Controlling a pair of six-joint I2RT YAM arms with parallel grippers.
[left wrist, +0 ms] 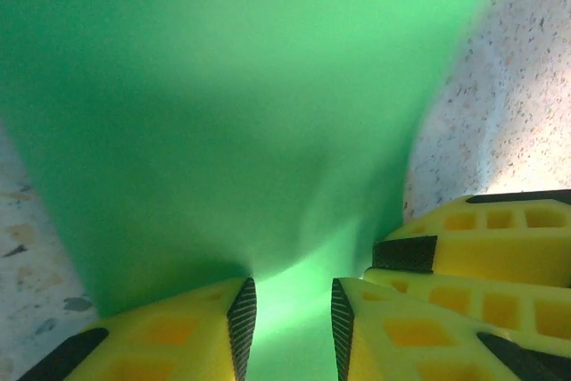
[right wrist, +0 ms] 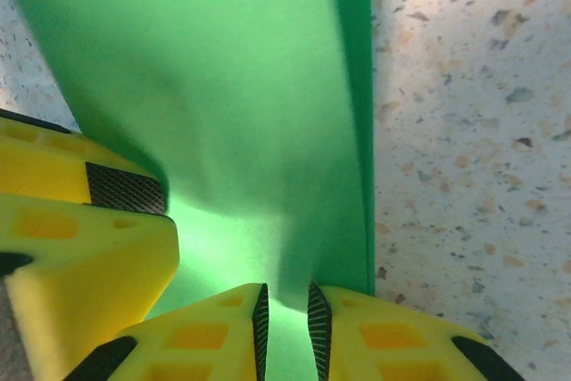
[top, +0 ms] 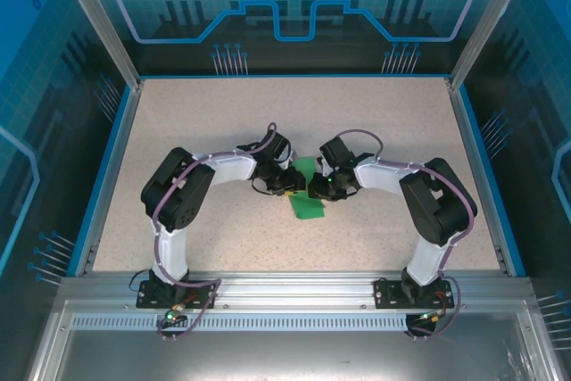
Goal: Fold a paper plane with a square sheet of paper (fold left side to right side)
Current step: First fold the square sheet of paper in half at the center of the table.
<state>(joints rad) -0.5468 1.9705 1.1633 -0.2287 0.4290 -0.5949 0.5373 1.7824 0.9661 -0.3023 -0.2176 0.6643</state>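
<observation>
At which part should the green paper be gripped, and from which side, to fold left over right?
Pinch the left edge of the square sheet of paper, coming in low from the left, one finger under, one over. It is thin and partly flat, so only an edge offers a hold; the left gripper straddles it there.

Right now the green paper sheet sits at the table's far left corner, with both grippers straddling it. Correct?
Wrong on the spot. The green paper sheet lies in the middle of the table, between the two arms, as the top external view shows. The left gripper and right gripper do straddle it.
</observation>
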